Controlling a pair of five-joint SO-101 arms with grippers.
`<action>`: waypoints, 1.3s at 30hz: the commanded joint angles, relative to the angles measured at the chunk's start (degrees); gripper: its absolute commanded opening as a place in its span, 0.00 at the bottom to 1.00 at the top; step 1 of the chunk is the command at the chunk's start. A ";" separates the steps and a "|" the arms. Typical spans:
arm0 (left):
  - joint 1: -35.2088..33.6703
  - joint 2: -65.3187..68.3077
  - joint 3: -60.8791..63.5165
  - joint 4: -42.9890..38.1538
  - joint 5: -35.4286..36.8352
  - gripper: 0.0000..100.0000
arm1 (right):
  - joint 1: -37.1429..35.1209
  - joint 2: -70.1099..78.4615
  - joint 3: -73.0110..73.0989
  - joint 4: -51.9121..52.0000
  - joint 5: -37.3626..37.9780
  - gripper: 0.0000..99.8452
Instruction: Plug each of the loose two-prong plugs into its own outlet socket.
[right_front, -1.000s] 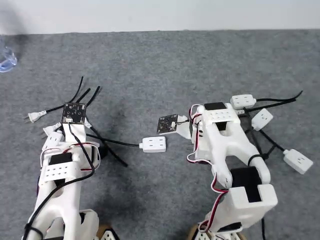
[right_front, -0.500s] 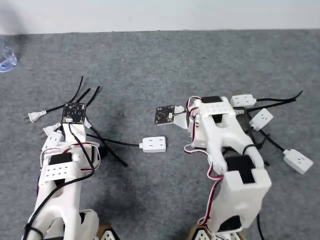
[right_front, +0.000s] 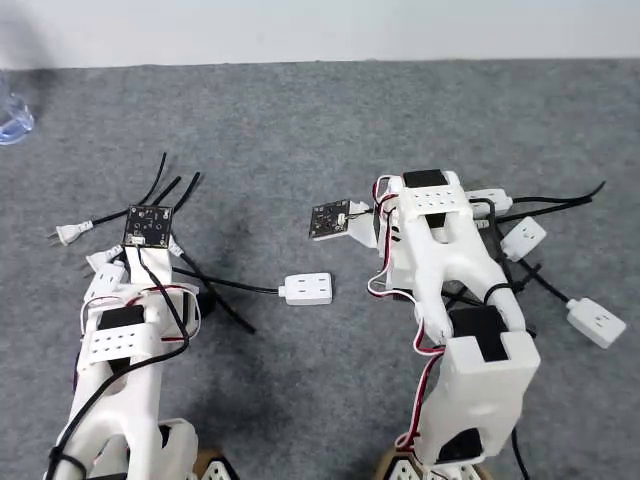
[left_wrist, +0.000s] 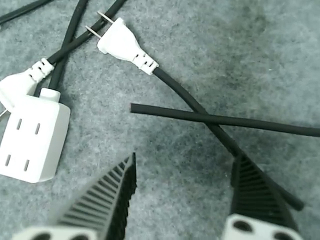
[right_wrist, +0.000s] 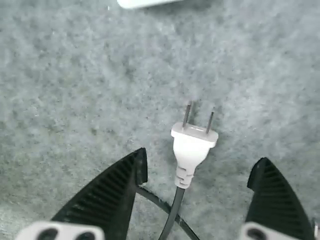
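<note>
- The fuzzy grey carpet-like table cover (right_front: 300, 130) lay under everything.
- The white right arm (right_front: 450, 270) sat over a tangle of cables. Its right gripper (right_wrist: 200, 160) was spread wide and holding nothing, with a white two-prong plug (right_wrist: 194, 140) lying loose on the carpet between the fingers.
- The white left arm (right_front: 125, 350) was low too, its left gripper (left_wrist: 186, 157) also wide and empty above crossed black cords (left_wrist: 225, 120).
- A white rectangular outlet block (right_front: 307, 289) lay between the arms, nothing plugged in.
- Another white outlet block (left_wrist: 30, 140) lay near the left gripper, with a second white plug (left_wrist: 122, 44) close by, loose on the carpet.
</note>
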 joint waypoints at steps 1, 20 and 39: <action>0.44 -0.62 -0.40 -1.58 0.18 0.29 | 0.75 1.10 -1.23 -3.65 0.70 0.32; 0.44 -0.62 -0.40 -1.58 0.18 0.29 | 3.47 6.11 -1.23 -8.31 0.70 0.01; 3.78 -3.25 -6.37 3.78 1.49 0.29 | 1.36 -6.02 -8.00 9.27 -6.68 0.01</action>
